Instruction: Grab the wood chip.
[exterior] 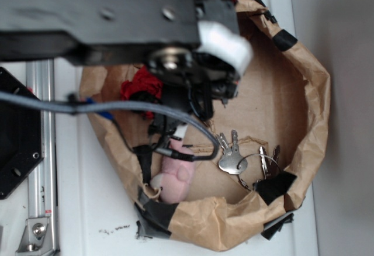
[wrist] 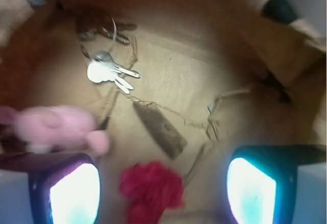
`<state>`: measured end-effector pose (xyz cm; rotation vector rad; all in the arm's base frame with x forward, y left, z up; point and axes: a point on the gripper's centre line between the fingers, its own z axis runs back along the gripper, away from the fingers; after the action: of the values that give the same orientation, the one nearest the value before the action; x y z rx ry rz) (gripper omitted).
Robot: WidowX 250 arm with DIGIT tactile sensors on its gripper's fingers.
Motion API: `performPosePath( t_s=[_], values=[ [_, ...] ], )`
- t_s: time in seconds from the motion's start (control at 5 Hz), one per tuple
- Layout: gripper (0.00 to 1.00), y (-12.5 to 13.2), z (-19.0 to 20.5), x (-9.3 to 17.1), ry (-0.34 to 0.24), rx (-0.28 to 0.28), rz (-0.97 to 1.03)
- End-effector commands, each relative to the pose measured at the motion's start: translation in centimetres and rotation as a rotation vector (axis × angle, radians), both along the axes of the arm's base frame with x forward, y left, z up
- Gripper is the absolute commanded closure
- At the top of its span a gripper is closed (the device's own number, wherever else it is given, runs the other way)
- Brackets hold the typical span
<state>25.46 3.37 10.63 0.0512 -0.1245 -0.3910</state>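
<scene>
**Wood chip lies free on the paper floor, hand spread above it**

The dark brown, rough-grained sliver of wood [wrist: 160, 129] lies flat on the floor of the crumpled brown paper bowl [exterior: 304, 151], slanting in the wrist view from upper left to lower right. Nothing touches it. In the exterior view the arm hides it.

Just near of the wood chip in the wrist view sits the crumpled red paper-like ball [wrist: 152, 189], close to the chip's lower end but apart from it. To the left lies the soft pink toy [wrist: 59, 127], blurred. Farther off, the silver keys on a ring [wrist: 106, 71] rest on the paper, well apart from the chip.

The hand [wrist: 163, 191] hangs above the bowl with its two pads [wrist: 75, 193] spread wide, one at each lower corner of the wrist view, holding nothing. The bowl, edged with black tape, sits on the white counter [exterior: 87, 203].
</scene>
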Motion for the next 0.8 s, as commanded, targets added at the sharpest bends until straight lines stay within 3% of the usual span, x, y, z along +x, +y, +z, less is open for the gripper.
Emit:
performPosePath(
  t_s=[0.0, 0.2, 0.4, 0.6],
  values=[
    [0.0, 0.5, -5.6, 1.1, -0.073, -0.01, -0.174],
    [0.0, -0.2, -7.6, 0.9, -0.062, -0.009, -0.223],
    [0.05, -0.2, -8.2, 0.8, -0.029, -0.059, -0.215],
    [1.0, -0.2, -7.6, 0.5, -0.042, -0.056, -0.198]
  ],
)
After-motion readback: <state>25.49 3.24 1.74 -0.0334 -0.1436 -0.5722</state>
